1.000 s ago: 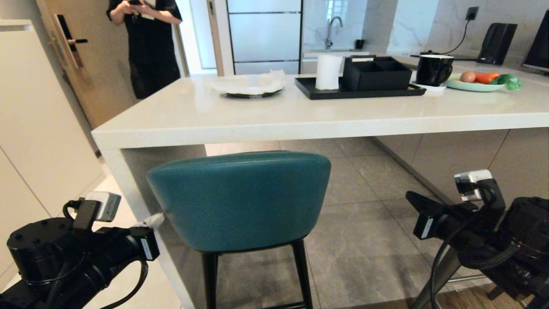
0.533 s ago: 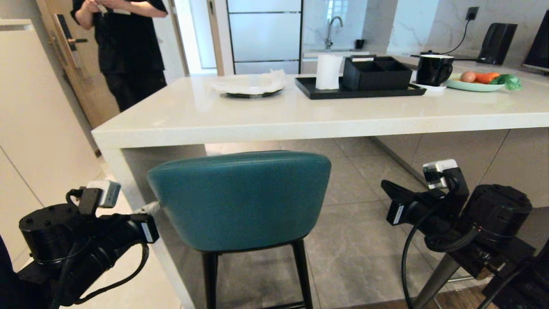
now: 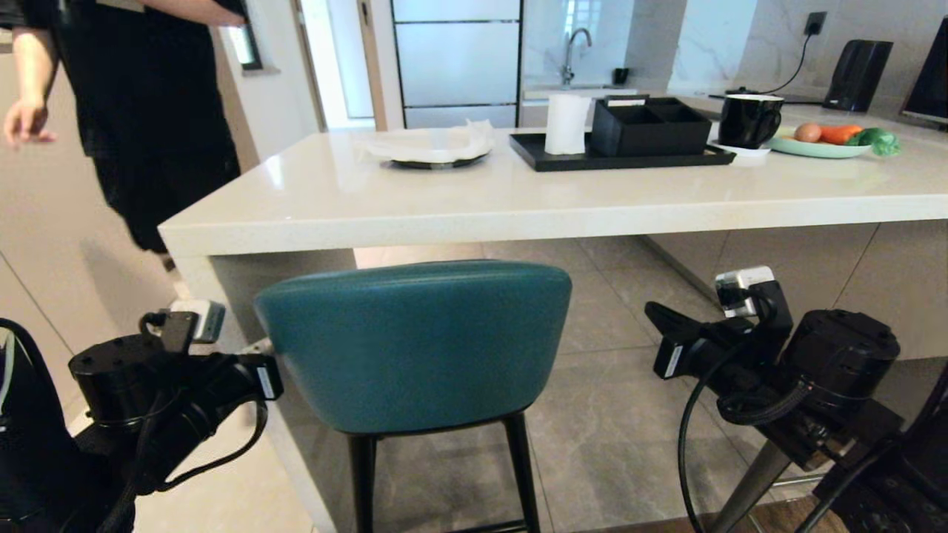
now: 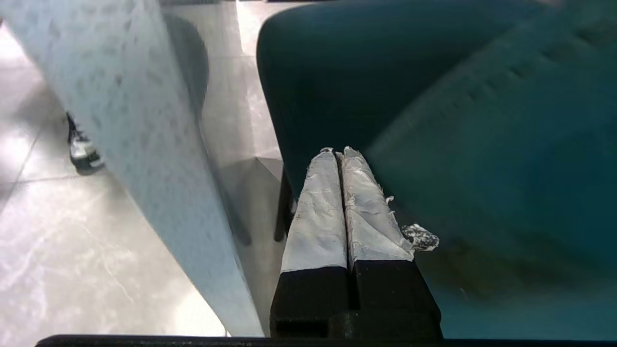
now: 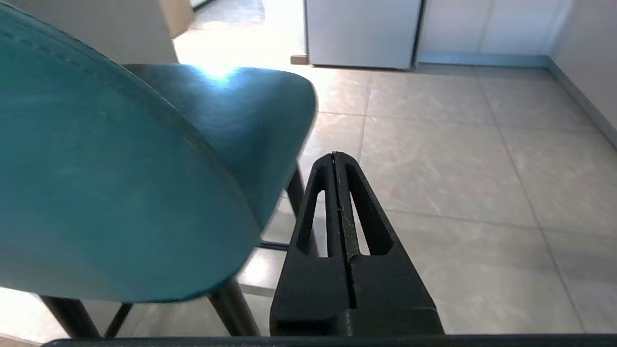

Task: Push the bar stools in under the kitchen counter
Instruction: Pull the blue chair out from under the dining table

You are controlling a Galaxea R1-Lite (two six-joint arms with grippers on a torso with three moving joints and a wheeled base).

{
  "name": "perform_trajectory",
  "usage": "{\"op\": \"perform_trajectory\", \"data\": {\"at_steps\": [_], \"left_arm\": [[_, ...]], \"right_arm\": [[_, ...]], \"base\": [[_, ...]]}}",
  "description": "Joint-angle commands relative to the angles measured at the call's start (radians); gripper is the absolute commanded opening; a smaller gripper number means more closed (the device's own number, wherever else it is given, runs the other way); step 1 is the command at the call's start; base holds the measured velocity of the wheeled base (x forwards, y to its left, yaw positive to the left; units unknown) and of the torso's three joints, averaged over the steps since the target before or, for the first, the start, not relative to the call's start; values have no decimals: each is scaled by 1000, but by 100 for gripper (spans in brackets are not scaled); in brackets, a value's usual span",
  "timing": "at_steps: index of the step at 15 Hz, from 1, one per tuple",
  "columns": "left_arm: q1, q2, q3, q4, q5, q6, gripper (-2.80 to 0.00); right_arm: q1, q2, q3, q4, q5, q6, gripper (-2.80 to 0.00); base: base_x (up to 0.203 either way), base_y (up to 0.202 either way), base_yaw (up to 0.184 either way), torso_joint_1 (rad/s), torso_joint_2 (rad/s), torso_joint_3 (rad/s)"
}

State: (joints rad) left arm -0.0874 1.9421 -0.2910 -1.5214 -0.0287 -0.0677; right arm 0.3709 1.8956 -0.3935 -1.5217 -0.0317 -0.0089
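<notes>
stool: the teal stool (image 3: 415, 344) sits right in front of me, its back just short of the counter (image 3: 518, 200) edge; the seat already pokes under the slab, but the backrest hasn't gone in, so I'd call this one not pushed home yet; only a leg and footrest of another stool show, behind my right arm

left pincer: my left pincer (image 4: 340, 159) is clamped shut, taped tips pressed together and holding nothing; it's just beside the left edge of the backrest, squeezed between the stool and the counter's white side panel (image 4: 144, 144); can't tell if it's actually touching the leather

right pincer: my right pincer (image 5: 335, 161) is closed and empty too; it hangs off the right side of the backrest, near but apart, with floor tiles beyond it

what changed: over the last second both arms came inward toward the stool; the stool itself hasn't budged; so I reckon I'm bracketing it for a two-sided shove, not pushing yet

watch out: the left side is tight against that panel, so it could scrape

bystander: a person in black (image 3: 148, 96) has walked closer along the far left end of the counter; worth keeping an eye on

on top: black tray (image 3: 563, 159), mug (image 3: 748, 118), plate of veg (image 3: 822, 148), all well away from this
</notes>
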Motion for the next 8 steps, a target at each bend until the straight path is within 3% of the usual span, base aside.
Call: {"op": "perform_trajectory", "data": {"at_steps": [1,4,8], "left_arm": [[3,23,-28,-9,0,0,-280],[25,54,-28,-9,-4,2,-280],[58,101,-62,-9,-35,0,-280]], "right_arm": [[35,42,-49,-8,-29,-1,-280],[121,134,-146,-8,-170,-24,-280],[97,172,-182,-8,-182,-30,-280]], "base": [[0,0,0,0,0,0],[0,0,0,0,0,0],[0,0,0,0,0,0]]}}
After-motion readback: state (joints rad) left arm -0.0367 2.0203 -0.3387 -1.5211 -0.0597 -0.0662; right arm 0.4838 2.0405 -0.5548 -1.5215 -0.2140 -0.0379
